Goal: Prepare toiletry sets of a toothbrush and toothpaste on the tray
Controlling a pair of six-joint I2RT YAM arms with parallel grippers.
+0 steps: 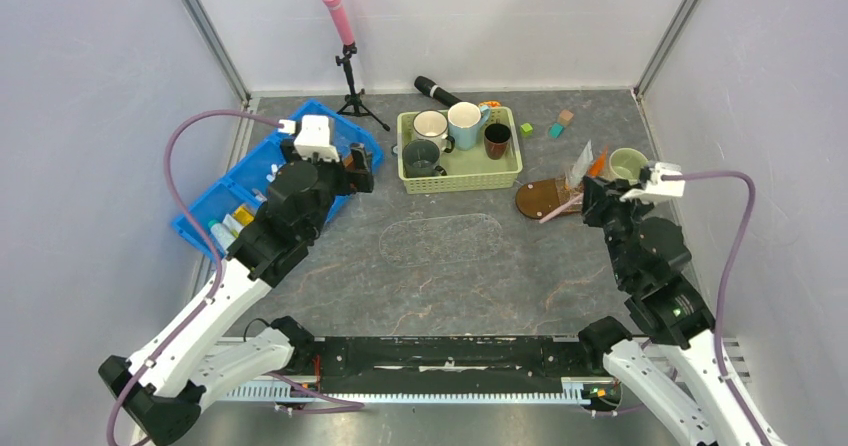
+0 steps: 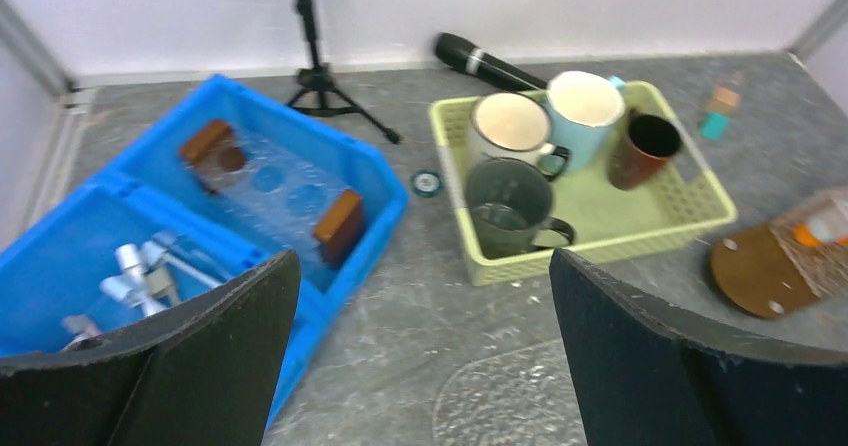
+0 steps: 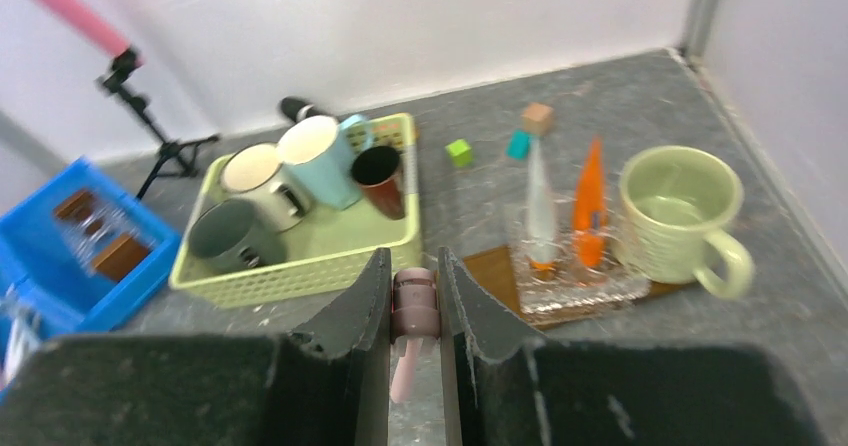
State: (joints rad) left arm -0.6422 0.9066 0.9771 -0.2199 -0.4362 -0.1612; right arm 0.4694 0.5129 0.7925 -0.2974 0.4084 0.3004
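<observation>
Here, grey tabletop (image 1: 440, 296), white walls (image 1: 480, 16); left tool (image 2: 422, 286) agape, right tool (image 3: 413, 266) clamping toothbrush (image 3: 405, 371)

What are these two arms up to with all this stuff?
They are putting together toothbrush-and-toothpaste sets. The right end effector is shut on a pink toothbrush, just short of the brown tray. On that tray an orange tube stands in a clear holder. The left end effector hangs open and empty by the blue bin.
</observation>
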